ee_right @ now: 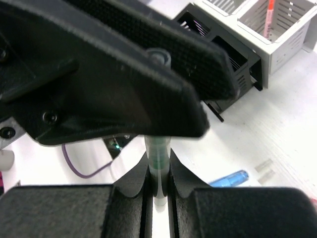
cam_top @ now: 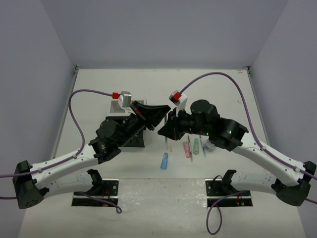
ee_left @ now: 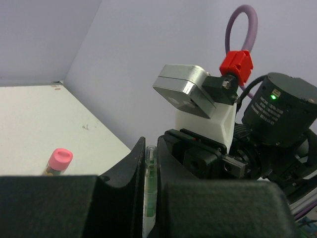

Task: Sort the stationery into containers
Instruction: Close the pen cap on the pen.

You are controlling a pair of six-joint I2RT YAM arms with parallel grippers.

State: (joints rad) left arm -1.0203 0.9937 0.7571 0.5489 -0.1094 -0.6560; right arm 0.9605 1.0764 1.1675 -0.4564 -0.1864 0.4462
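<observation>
Right wrist, green pen (ee_right: pixel 158 153) pinched between right pincer (ee_right: pixel 158 186) tips

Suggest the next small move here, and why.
Probably open the right gripper. It and the left gripper are both clamped on the same green pen in mid-air, so the handover looks done. Letting go would free the left arm to carry the pen to the organiser.
</observation>
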